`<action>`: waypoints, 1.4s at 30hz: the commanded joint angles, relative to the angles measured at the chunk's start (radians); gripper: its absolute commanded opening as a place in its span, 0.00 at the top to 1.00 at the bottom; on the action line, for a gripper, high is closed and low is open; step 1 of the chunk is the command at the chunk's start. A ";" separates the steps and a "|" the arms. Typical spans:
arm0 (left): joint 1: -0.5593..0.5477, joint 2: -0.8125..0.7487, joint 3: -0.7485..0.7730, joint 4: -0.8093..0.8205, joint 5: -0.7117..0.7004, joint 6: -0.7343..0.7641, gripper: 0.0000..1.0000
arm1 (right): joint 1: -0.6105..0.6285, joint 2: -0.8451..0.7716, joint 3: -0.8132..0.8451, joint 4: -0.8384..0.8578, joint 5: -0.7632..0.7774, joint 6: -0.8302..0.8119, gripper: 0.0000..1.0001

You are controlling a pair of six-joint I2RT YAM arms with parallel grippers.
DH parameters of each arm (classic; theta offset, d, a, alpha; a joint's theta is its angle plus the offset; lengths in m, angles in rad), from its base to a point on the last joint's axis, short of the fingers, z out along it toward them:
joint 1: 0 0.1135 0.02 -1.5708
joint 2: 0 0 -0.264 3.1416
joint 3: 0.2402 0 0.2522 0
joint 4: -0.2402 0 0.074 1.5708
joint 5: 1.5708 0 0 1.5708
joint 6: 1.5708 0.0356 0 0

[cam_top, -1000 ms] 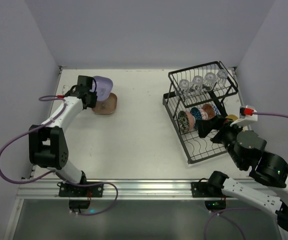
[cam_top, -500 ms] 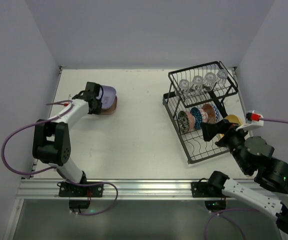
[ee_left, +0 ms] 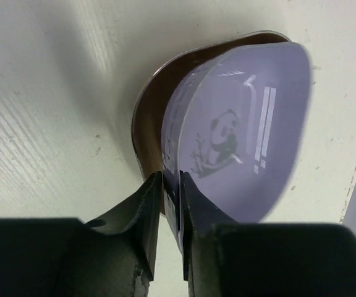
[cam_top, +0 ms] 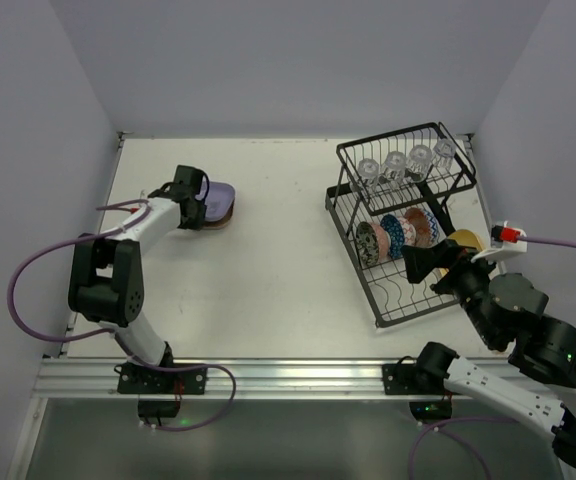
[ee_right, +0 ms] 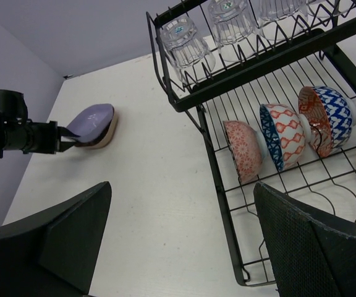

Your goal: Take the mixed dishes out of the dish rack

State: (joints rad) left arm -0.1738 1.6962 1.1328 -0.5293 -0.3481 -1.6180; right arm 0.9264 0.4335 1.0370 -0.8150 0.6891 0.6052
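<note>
My left gripper [cam_top: 192, 194] is starting to open around the rim of a lavender plate [cam_top: 218, 190] with a panda print [ee_left: 240, 133]. The plate lies tilted low on a brown dish [cam_top: 215, 214] at the table's far left; the dish also shows in the left wrist view [ee_left: 150, 117]. The black dish rack [cam_top: 353, 230] stands on the right. Its upper shelf holds several clear glasses [ee_right: 184, 40]. Its lower tray holds three patterned bowls [ee_right: 245, 151] on edge and a yellow plate [cam_top: 465, 240]. My right gripper [cam_top: 430, 262] is open and empty, over the rack's near part.
White walls close the table at the back and on both sides. The metal rail [cam_top: 288, 375] with the arm bases runs along the near edge. Bare table [cam_top: 288, 250] lies between the brown dish and the rack.
My left gripper has lowered the lavender plate from nearly upright down onto the brown dish. My right gripper drew back slightly toward the near right, uncovering more of the yellow plate, then held still.
</note>
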 commanded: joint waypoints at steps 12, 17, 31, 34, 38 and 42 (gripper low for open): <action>-0.023 -0.115 0.021 0.074 -0.023 0.009 0.00 | -0.012 0.112 0.026 -0.041 0.073 -0.028 0.01; -0.024 -0.262 0.018 0.103 -0.005 0.219 0.00 | -0.176 0.223 0.078 -0.038 -0.035 -0.136 0.01; -0.024 -0.680 -0.077 -0.129 0.316 1.227 0.00 | -0.547 0.434 0.078 -0.056 0.046 -0.573 0.01; -0.030 -0.806 -0.270 -0.046 0.329 1.238 0.00 | -0.603 0.494 0.037 -0.049 0.069 -0.665 0.01; -0.033 -0.886 -0.318 -0.015 0.253 1.225 0.00 | -0.675 0.571 -0.012 -0.035 0.136 -0.703 0.05; -0.131 -0.853 -0.311 -0.026 0.193 1.239 0.00 | -0.742 0.634 -0.054 -0.006 0.061 -0.751 0.07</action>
State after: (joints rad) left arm -0.2508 0.8207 0.8055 -0.5800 -0.1032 -0.4332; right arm 0.2241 1.0466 1.0073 -0.8577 0.7586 -0.0578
